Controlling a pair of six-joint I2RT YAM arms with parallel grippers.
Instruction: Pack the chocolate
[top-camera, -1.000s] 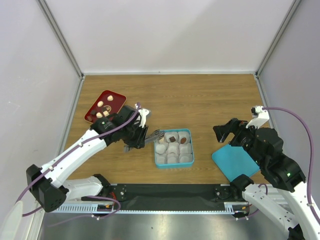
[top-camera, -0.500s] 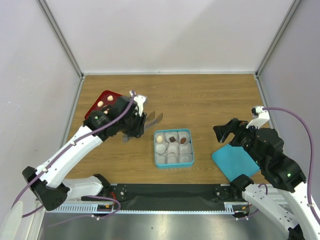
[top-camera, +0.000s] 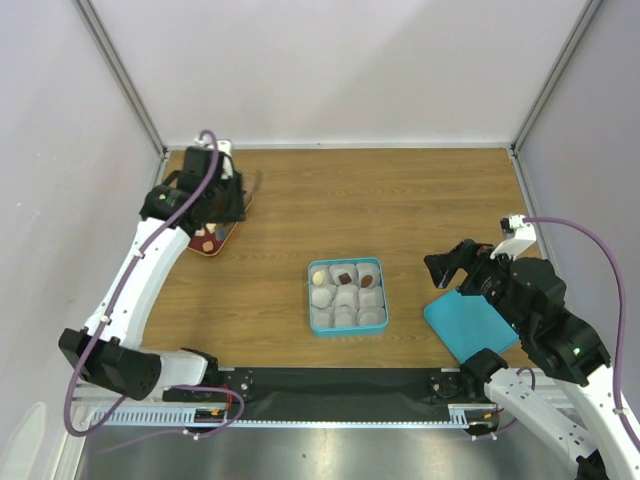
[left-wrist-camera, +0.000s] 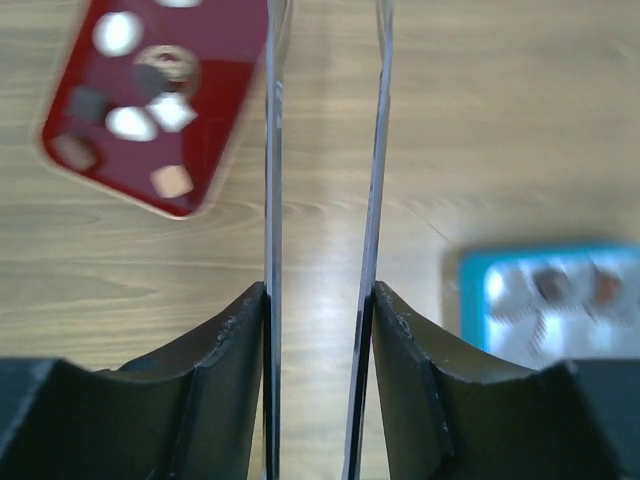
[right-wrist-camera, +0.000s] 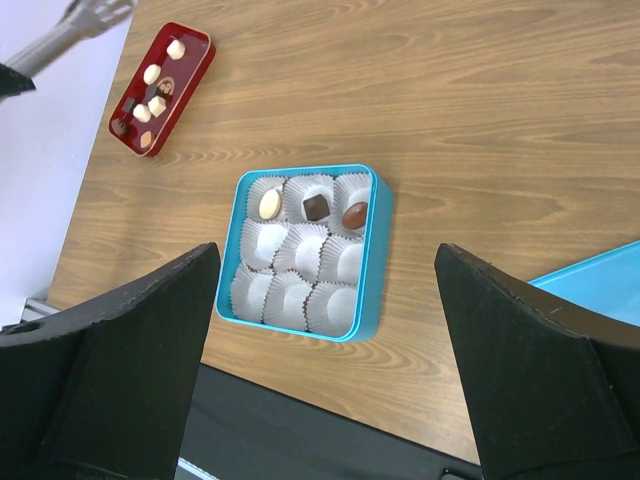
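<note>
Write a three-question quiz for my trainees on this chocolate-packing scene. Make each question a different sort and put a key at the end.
1. Multiple choice: how many paper cups in the blue tin hold a chocolate? A) one B) three C) six
2. True or false: the left gripper has its jaws closed on the tongs.
3. Fill in the blank: the pieces not yet packed lie on the ___ tray at the far left of the table.

Key: 1 B; 2 true; 3 red.
</note>
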